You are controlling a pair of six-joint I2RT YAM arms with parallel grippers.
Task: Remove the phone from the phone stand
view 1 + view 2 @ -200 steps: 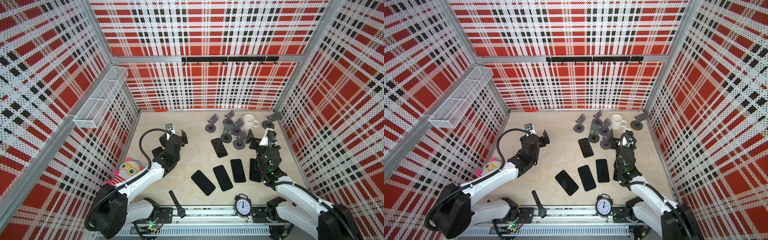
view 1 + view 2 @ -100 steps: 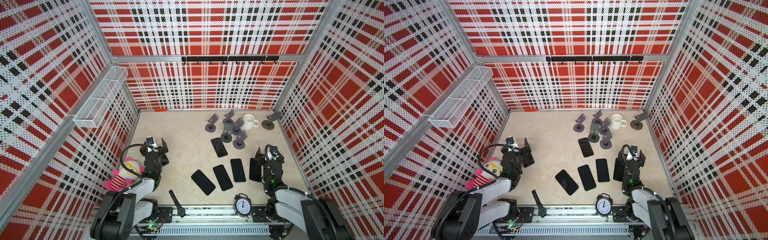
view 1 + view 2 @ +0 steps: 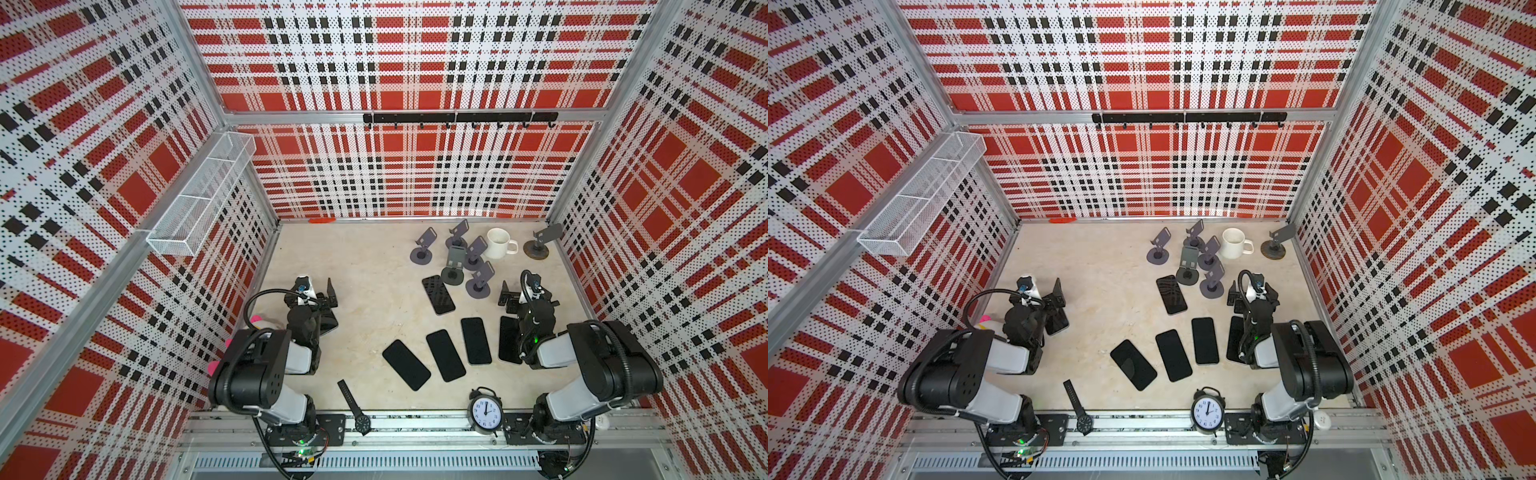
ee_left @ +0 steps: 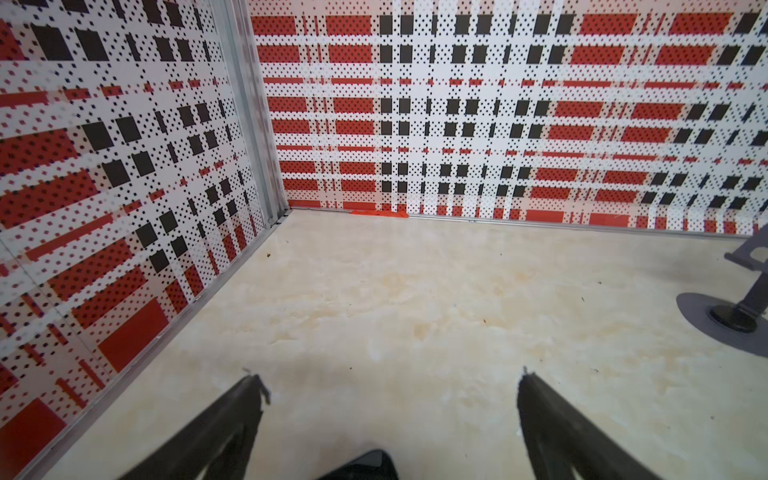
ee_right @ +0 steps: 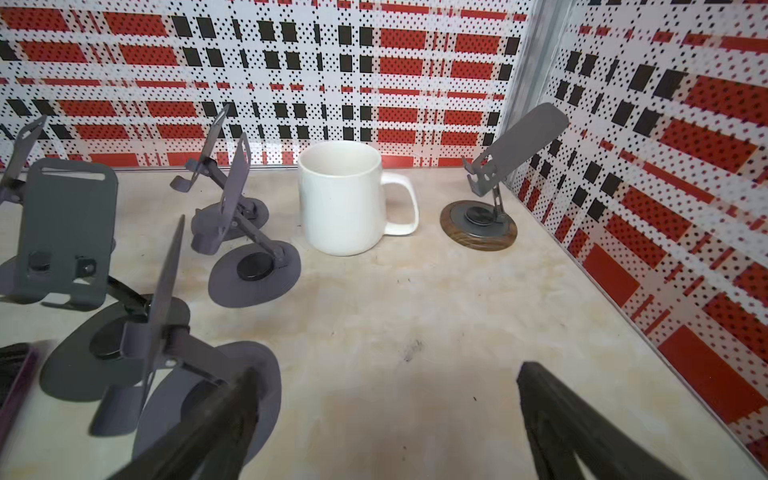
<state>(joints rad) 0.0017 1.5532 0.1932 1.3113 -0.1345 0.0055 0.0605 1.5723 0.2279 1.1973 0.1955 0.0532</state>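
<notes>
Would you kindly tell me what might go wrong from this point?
1. The open right gripper sits close to the crowded phone stands and mug; a sideways swing may topple them.
2. A phone lies partly under the right arm; lowering could scrape it.
3. A second phone lies beneath the open left gripper, equally exposed.

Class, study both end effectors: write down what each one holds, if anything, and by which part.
Nothing is held: the left end effector and the right end effector both stand open and empty.
</notes>
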